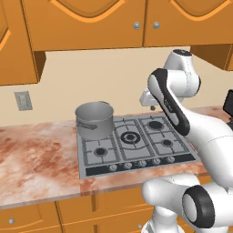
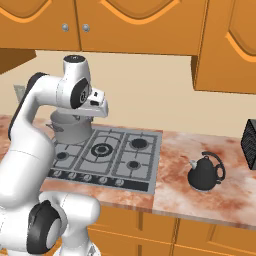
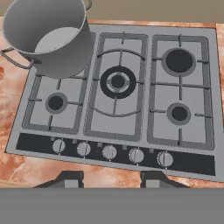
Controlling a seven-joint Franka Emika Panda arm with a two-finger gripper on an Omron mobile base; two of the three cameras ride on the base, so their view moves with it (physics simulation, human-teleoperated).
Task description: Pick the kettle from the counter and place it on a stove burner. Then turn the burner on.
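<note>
The open, empty gripper (image 3: 111,179) hangs high over the cooktop (image 3: 192,164) – probably to survey – while the kettle (image 2: 204,174) waits apart on the counter (image 2: 175,165).

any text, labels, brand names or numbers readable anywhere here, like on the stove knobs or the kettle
None can be read.
Small marks above the knobs on the stove's control strip: too small to read.
Kettle: plain black, no label.
Pot: plain grey, no label.
Wall outlet: no writing.

Place: a home kitchen, seemingly.
Evidence: five-burner steel cooktop (image 3: 118,87) set in marbled stone counter (image 2: 200,200), orange wooden cabinets (image 1: 86,22), steel pot (image 1: 94,119), black kettle (image 2: 205,172).
</note>
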